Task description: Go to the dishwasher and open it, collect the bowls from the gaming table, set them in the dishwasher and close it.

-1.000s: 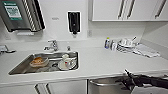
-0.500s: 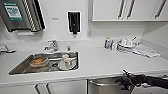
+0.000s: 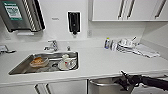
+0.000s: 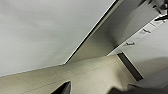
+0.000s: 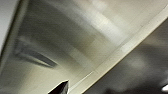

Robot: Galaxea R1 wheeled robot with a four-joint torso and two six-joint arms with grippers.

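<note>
Under the white counter (image 3: 100, 62), at four o'clock from the sink (image 3: 22, 68), the right gripper (image 3: 124, 80) reaches the dishwasher (image 3: 105, 87) handle (image 3: 102, 83) – likely to open it – finger spread impossible to tell.

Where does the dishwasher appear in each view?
Head view: dishwasher at the bottom edge, right of centre, under the counter.
Left wrist view: cannot tell; pale panels.
Right wrist view: its brushed steel front, close up, across much of the picture.
Shared landmark: the right tool, by the steel front in head and right wrist views.
</note>
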